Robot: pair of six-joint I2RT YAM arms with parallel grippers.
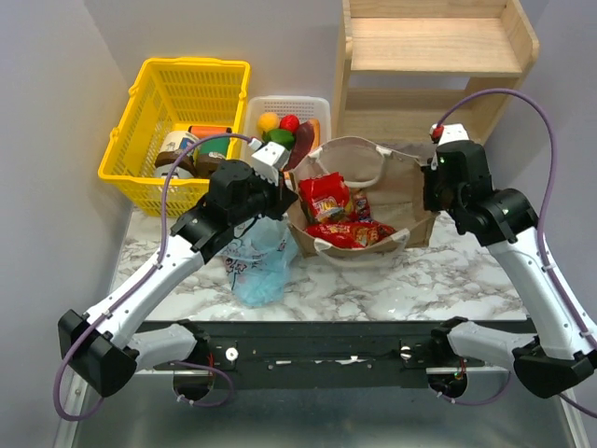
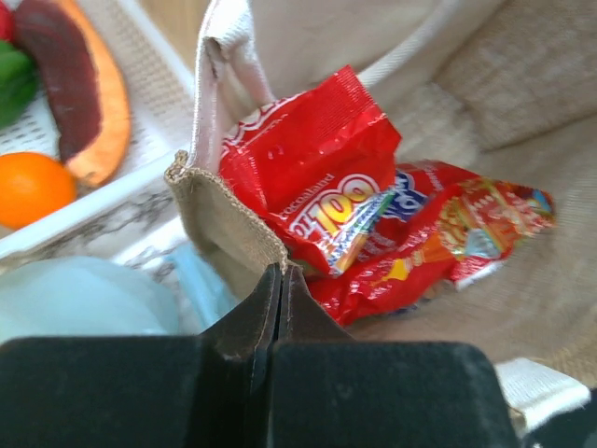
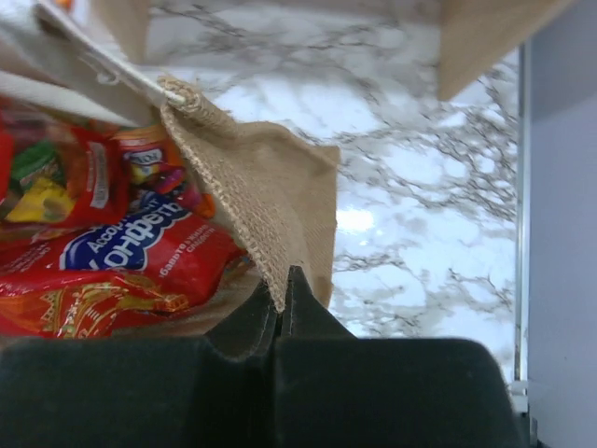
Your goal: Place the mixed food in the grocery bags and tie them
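Both pinch shut on the tan bag (image 1: 409,191) rim: left end effector (image 2: 281,280) at 9 o'clock, right end effector (image 3: 284,285) at 3. Guessing they let go of the rim next.

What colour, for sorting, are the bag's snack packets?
Shiny plastic snack packets: red, colourful print; left wrist view.

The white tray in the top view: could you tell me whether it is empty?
No, the white tray holds a yellow fruit, a red fruit and a green fruit.
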